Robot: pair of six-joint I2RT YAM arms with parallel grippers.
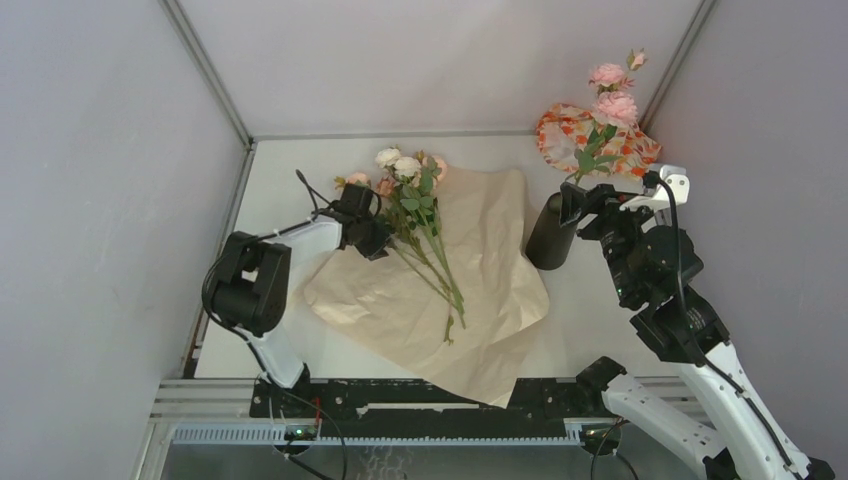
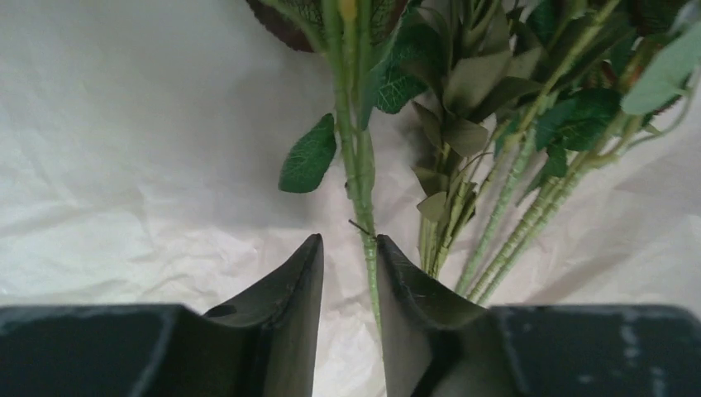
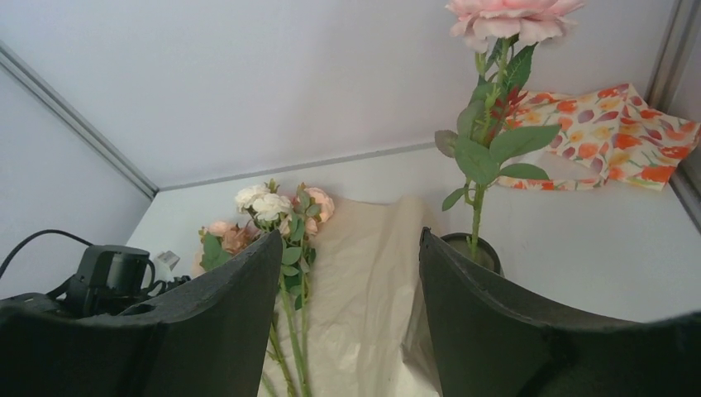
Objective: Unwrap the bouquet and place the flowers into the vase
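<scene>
Tan kraft paper [image 1: 490, 230] open, centre; pink roses [image 1: 614, 108] in dark cylindrical vase [image 1: 548, 238], right. My left pincer [image 2: 349, 248] straddles another green stem [image 2: 355, 165], unclenched; right pincer [image 3: 350, 236] released.

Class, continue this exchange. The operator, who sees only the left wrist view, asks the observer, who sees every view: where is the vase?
Observer: The vase stands upright by the right edge of the paper.
Operator: Is it empty?
Observer: No, pink roses already stand in it.
Operator: What about the right side?
Observer: The right gripper is open beside the vase's top, holding nothing.
</scene>
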